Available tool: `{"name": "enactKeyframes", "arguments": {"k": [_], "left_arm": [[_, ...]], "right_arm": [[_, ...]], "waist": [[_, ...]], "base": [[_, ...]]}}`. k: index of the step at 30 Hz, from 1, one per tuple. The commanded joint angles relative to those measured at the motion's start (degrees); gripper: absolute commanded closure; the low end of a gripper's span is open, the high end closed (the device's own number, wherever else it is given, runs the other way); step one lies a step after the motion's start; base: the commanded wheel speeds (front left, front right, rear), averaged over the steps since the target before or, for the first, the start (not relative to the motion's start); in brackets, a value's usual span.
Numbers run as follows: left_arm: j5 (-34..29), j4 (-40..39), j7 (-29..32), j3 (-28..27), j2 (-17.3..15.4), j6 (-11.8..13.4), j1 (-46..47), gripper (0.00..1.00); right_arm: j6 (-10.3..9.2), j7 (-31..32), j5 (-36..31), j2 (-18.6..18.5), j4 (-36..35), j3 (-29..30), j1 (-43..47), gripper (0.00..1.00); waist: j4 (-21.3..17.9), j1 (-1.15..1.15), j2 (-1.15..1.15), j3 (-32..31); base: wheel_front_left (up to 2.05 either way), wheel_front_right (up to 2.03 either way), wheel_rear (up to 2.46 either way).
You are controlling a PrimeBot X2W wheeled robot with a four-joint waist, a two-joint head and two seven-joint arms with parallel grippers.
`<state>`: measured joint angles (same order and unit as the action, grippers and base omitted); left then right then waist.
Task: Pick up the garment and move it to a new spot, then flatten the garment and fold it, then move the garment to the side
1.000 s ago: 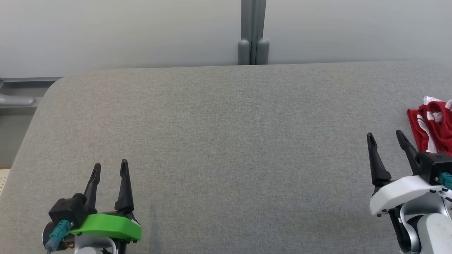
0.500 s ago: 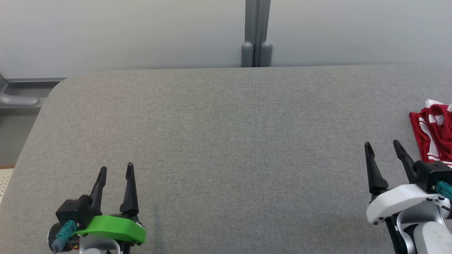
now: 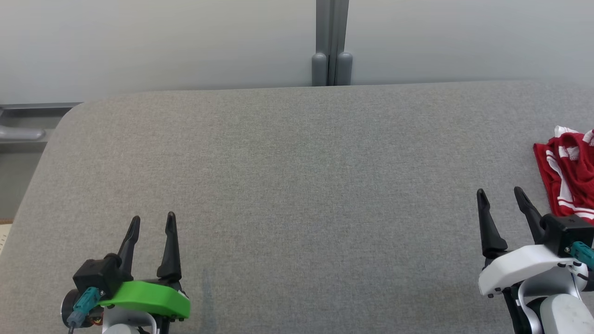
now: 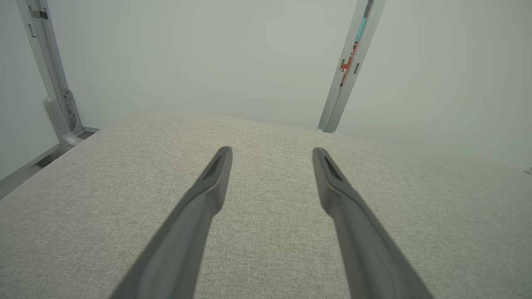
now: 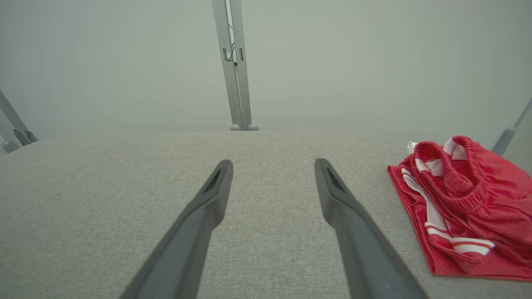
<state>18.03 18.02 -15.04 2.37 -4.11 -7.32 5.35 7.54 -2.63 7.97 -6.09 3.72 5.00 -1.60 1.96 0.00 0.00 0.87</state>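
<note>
Garment [image 5: 465, 207] — red, white stripes; table [image 3: 297, 185] — grey; wall [image 3: 158, 41] — pale grey.

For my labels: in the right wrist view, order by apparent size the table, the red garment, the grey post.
1. table
2. red garment
3. grey post; it stands farther from the camera, so its true size is unsure.

We see the right gripper [image 3: 499, 190] drawn back a little toward the robot's body. Its 2 fingertips sit lower in the head view than 1 second ago, and slightly further left. This uncovers more of the striped lower edge of the red garment [image 3: 568, 171] beside it. The left gripper [image 3: 153, 216] has shifted slightly rightward over the grey table [image 3: 297, 162]. The head camera itself wobbled: the whole view slid right and down 0.5 seconds ago, then returned.
</note>
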Motion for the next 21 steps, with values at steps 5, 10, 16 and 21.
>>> {"name": "enactKeyframes", "arguments": {"k": [5,10,16,21], "left_arm": [[0.2,0.0,-0.2,0.0,-0.5,-0.2,0.9,0.0],[0.7,-0.1,-0.2,0.4,-0.9,-0.2,1.0,0.0],[0.4,0.3,0.0,0.8,-0.6,0.0,0.1,1.0],[1.3,2.6,0.6,1.1,-0.1,0.0,-1.3,1.0]], "right_arm": [[-0.12,-0.4,0.2,0.3,0.3,-0.1,0.3,0.0],[-0.12,-0.5,0.4,0.0,0.4,-0.3,0.5,0.0],[0.0,-0.2,0.0,0.1,0.5,-0.2,0.1,1.0],[0.0,0.3,1.0,0.7,3.1,-0.1,0.8,1.0]], "waist": [[0.0,0.0,0.0,0.1],[0.1,0.0,0.0,0.3],[0.0,0.0,0.0,0.4],[0.0,0.0,0.0,0.4]], "base": [[0.0,0.0,0.0],[0.0,0.0,0.0],[0.0,0.0,0.0],[0.0,0.0,0.0]]}}
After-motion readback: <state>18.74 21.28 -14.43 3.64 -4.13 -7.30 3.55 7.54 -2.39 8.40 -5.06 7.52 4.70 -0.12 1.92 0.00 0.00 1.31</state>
